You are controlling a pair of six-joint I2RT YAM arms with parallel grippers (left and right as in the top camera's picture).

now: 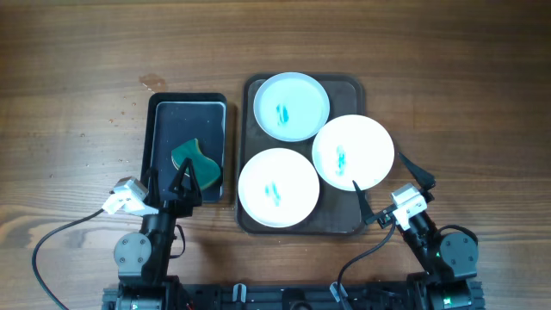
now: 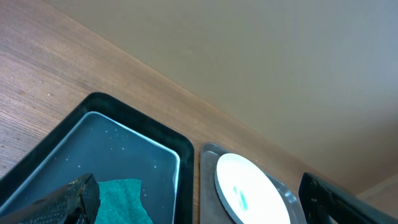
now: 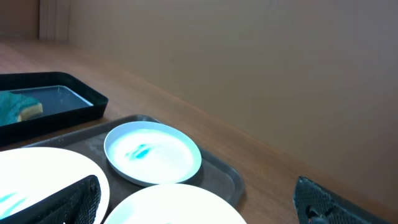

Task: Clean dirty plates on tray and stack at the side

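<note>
1. Both claws sit closest to the robot. The left claw (image 1: 168,178) hovers over the near end of the black tray (image 1: 159,105) with its fingers spread apart and nothing between them.
2. The right claw (image 1: 377,170) is likewise spread wide and empty, poised at the near right edge of the brown tray (image 1: 340,220). It looks placed to steady or lift a plate.
3. One teal sponge (image 1: 194,164) lies in the black tray just ahead of the left claw, probably kept there for easy reach. That tray's floor looks wet.
4. Three white plates crowd the brown tray: the nearest plate (image 1: 278,188) at its front left, the right-hand plate (image 1: 353,152) hanging over the right rim, and the farthest plate (image 1: 291,106) at the back.
5. Each plate carries a small teal smear at its centre, so I judge all three uncleaned and none yet stacked.
6. Count: two claws, two trays, three plates, one sponge.
7. Wooden surface (image 1: 69,103) lies open on either side, offering room for the stack.
</note>
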